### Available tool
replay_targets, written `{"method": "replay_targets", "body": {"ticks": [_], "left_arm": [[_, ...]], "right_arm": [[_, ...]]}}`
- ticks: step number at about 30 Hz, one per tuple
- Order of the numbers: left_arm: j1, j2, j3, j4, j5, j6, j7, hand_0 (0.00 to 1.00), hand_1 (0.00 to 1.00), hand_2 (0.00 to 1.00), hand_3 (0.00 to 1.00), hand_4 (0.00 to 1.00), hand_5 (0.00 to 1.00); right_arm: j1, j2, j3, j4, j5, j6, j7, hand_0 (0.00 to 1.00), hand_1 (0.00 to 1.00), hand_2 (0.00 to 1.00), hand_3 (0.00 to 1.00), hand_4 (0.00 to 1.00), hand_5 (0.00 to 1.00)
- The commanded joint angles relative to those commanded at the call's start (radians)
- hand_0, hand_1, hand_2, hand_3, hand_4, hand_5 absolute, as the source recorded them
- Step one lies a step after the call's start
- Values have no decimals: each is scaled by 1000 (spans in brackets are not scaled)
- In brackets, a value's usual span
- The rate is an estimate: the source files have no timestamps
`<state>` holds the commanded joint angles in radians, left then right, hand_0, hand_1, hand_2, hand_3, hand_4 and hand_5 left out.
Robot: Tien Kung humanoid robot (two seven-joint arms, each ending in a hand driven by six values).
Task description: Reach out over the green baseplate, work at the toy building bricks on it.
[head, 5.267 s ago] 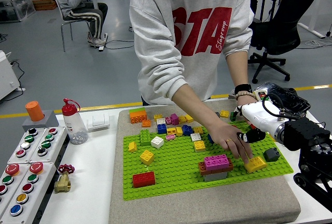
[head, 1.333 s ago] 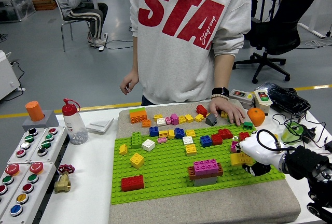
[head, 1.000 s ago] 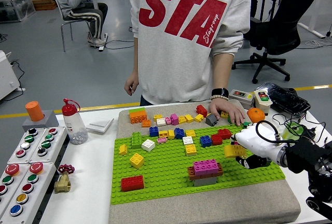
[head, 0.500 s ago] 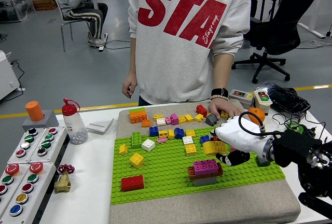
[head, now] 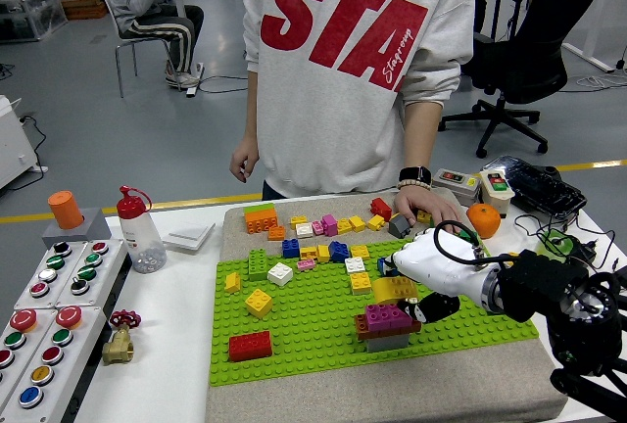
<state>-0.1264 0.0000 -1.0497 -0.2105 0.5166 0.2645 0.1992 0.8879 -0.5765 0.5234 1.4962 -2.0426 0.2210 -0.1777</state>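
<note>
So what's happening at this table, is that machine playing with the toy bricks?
Pretty much. The robot's right hand reaches in over the green baseplate, gripping a yellow brick just above the pink brick stack. It does not look pressed on yet. A person stands at the far side with one hand resting among the loose bricks along the far edge. The robot's left hand isn't visible.

Right hand (head: 431, 271) covers part of the yellow brick (head: 396, 290) and the red bricks behind it; its fingers curl out of sight beneath the palm. Right arm (head: 578, 325) cut off at frame's right edge. Person (head: 348, 70) cropped above the shoulders. Button panel (head: 44, 320) runs off lower left. Small bricks (head: 315, 228) at far edge: stud counts unreadable.
</note>
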Motion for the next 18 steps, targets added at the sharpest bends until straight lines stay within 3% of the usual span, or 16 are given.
{"method": "replay_targets", "body": {"ticks": [18], "left_arm": [[-9,0,14,1,-8,3,1,698,648,656,575,441,998]], "right_arm": [[31,48,-64,-72,14,20,-7,666,496,498,497,552,241]]}}
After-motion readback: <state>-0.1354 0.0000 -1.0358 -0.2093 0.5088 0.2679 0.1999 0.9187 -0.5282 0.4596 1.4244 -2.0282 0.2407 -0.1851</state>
